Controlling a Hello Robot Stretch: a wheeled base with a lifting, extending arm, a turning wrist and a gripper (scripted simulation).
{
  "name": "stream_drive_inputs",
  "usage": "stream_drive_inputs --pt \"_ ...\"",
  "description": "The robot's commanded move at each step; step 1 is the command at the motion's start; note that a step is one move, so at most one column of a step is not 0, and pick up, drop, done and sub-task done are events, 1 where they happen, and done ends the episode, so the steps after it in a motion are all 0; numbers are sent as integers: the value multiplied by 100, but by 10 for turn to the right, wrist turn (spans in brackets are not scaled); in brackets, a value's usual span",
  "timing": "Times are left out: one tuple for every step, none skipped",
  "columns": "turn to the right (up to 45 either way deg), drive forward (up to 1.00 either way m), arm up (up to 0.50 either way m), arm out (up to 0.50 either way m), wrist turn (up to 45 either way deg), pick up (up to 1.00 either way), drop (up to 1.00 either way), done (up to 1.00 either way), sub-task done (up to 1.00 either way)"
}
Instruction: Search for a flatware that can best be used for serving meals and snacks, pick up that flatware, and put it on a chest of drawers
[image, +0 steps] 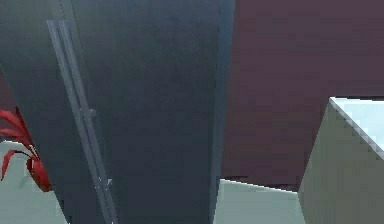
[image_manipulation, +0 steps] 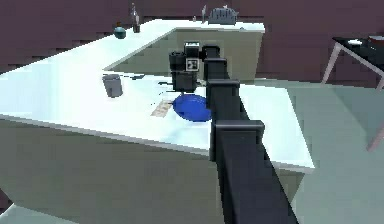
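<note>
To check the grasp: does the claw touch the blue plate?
Cannot tell. In the arm side view the claw stands by the blue plate, with neither contact nor gap plain.

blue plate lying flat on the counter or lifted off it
Lying flat: the blue plate rests on the white counter, beside the arm.

The arm (image_manipulation: 240, 140) hides the right rim of a blue plate (image_manipulation: 188, 108) on the counter (image_manipulation: 60, 95). The gripper (image_manipulation: 176, 72) has an unclear far end, so whether it holds anything cannot be told. The items (image_manipulation: 135, 17) at the counter's far end are too small to name. Picture edges cut a table (image_manipulation: 360, 48) and a red object (image: 20, 140).
</note>
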Motion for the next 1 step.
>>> stream_drive_inputs --pt "0 0 -14 0 0 0 0 0 0"
